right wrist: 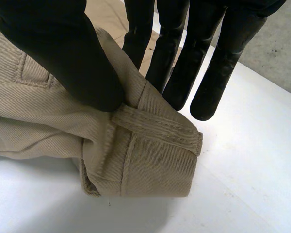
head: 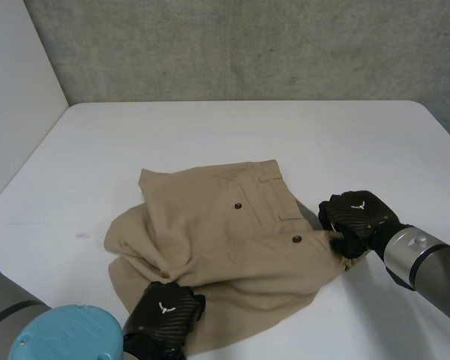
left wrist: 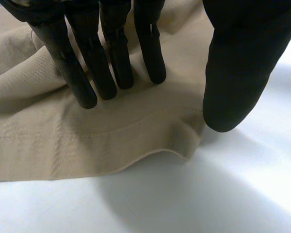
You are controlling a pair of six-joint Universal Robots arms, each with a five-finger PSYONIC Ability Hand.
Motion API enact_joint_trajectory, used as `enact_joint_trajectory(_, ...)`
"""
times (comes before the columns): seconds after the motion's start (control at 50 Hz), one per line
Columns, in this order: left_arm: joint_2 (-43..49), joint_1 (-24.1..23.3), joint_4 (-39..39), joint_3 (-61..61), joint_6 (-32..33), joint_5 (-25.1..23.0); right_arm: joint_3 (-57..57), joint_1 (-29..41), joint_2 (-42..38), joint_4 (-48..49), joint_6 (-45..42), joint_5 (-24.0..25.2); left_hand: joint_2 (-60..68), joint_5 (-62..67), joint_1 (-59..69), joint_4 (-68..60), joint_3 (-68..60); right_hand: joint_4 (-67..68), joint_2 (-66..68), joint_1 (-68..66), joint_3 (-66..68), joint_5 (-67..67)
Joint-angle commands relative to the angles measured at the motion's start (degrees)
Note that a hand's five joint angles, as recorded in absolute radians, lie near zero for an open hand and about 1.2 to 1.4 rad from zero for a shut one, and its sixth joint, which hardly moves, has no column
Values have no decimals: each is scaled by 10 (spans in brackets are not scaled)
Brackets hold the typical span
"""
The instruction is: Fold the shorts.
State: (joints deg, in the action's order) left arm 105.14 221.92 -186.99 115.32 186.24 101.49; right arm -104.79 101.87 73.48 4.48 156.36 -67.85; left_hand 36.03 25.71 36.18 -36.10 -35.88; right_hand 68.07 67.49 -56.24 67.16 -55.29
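Overhead head view; close wrist views share the shorts (head: 225, 232).

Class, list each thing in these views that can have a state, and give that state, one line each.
shorts: partly folded, rumpled.
left robot hand: open, straight fingers resting on the hem.
right robot hand: shut on the waistband, thumb against fingers.

No legible words, numbers or brand names anywhere.

Sole sign: small white emblem, winged V-shape, on back of left hand (head: 165, 309). Same emblem on back of right hand (head: 358, 208). No letters can be made out in either.

Shorts (head: 217, 225): marking on dark buttons (head: 238, 205), if any, too small to tell. Belt loop (right wrist: 155, 127) in right wrist view: plain stitching only.
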Motion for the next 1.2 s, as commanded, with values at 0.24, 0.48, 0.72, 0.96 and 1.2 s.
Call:
enact_joint_trajectory(0.24, 16, 3, -28, 0, 9, 24, -4, 0, 1, 1, 0, 0, 261, 265, 260, -261, -263, 119, 125, -238, 128, -147)
enact_joint_trajectory(0.48, 9, 14, -42, -3, 10, 25, -4, -1, 3, -1, -1, -3, 440, 443, 438, -439, -441, 119, 125, -238, 128, -147)
enact_joint_trajectory(0.72, -216, 71, 23, -66, 54, 17, 27, -7, 154, -89, -15, -65, 440, 443, 438, -439, -441, 119, 125, -238, 128, -147)
enact_joint_trajectory(0.96, -414, 146, 135, -194, 54, -51, 131, -9, 340, -217, -10, -67, 440, 443, 438, -439, -441, 119, 125, -238, 128, -147)
enact_joint_trajectory(1.2, -453, 167, 169, -314, 32, -62, 268, -5, 368, -286, 27, -74, 440, 443, 438, -439, -441, 119, 125, -238, 128, -147)
